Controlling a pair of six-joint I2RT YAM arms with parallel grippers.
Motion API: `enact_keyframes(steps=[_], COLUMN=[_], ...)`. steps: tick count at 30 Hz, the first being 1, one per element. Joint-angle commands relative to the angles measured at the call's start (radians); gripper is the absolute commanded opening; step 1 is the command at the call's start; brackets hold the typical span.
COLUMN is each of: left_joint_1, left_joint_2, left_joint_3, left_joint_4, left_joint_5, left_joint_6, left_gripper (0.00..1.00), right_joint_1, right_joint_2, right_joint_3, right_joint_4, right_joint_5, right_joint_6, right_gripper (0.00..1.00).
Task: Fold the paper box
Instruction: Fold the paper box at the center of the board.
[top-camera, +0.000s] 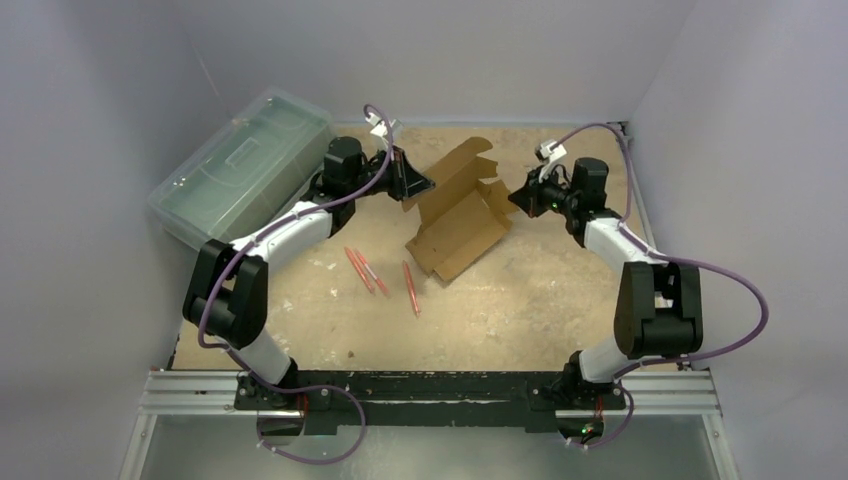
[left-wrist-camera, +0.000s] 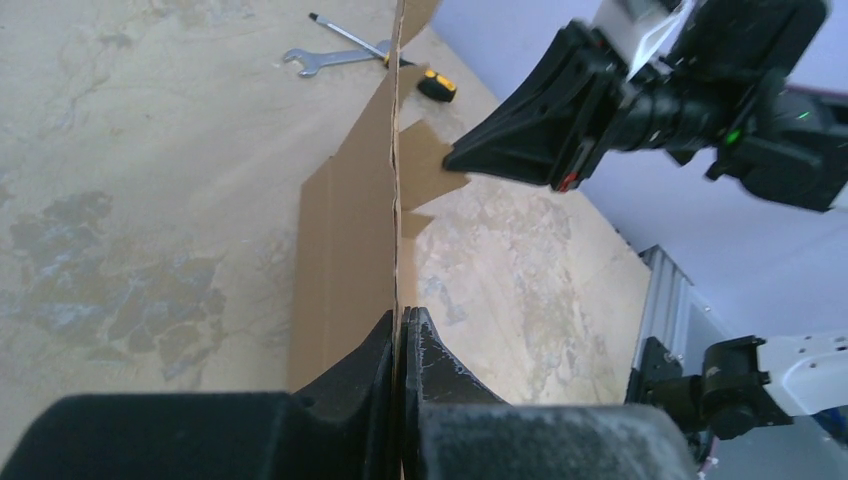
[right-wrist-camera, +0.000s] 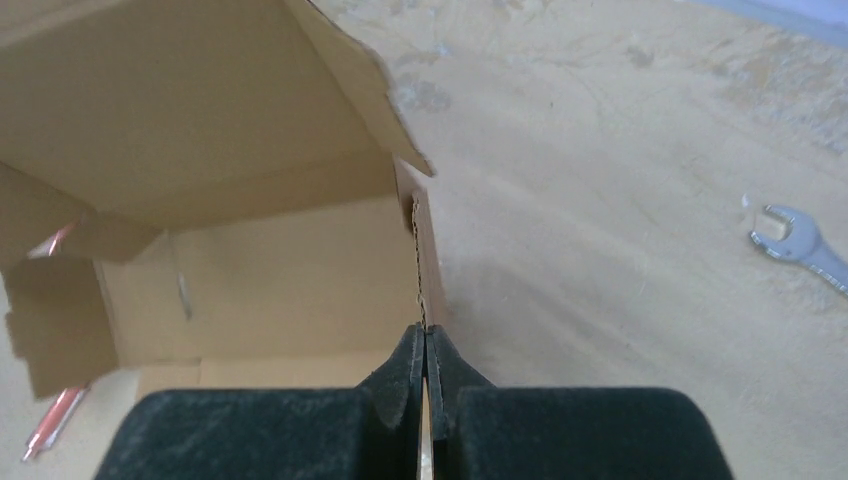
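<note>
The paper box (top-camera: 458, 215) is a brown cardboard die-cut piece, partly raised in the middle of the table, its flaps spread. My left gripper (top-camera: 424, 186) pinches its left edge, shut on a cardboard panel (left-wrist-camera: 350, 230) that stands on edge between the fingertips (left-wrist-camera: 400, 318). My right gripper (top-camera: 514, 197) is shut on the box's right wall; the corrugated edge (right-wrist-camera: 420, 270) runs straight into the closed jaws (right-wrist-camera: 426, 332). The box's open inside (right-wrist-camera: 250, 270) shows left of that wall, with a flap (right-wrist-camera: 200, 100) overhead.
A translucent green plastic case (top-camera: 243, 165) sits at the back left. Three red pens (top-camera: 380, 275) lie in front of the box. A wrench (left-wrist-camera: 325, 60) and a yellow-handled screwdriver (left-wrist-camera: 435, 85) lie farther off; the wrench (right-wrist-camera: 800, 245) shows to my right.
</note>
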Motion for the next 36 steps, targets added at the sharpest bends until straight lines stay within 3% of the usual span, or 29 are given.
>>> enact_keyframes(steps=[1,6,13,24,36], left_joint_1=[-0.003,-0.003,-0.021,-0.089,-0.182], left_joint_2=[-0.045,-0.043,0.002,0.031,0.033], left_joint_3=[0.003,-0.001,0.055,0.113,0.078], left_joint_4=[0.165,0.195,0.099,0.016,0.04], left_joint_5=[0.056,0.039,0.078,0.073,-0.024], left_joint_6=[-0.127,-0.187,-0.113,-0.048,-0.061], left_gripper=[0.0,0.0,0.0,0.0,0.0], right_joint_1=[-0.003,-0.003,0.005,0.013,0.008], right_joint_2=[-0.038,-0.077,-0.095,-0.204,-0.314], right_joint_3=[-0.061,-0.116,-0.161,-0.265,-0.41], right_joint_4=[0.132,0.187,0.281,0.253,0.276], right_joint_5=[-0.041,-0.026,0.0,0.052,0.103], right_joint_6=[-0.023,-0.07,-0.1,-0.451,-0.542], right_gripper=[0.0,0.0,0.0,0.0,0.0])
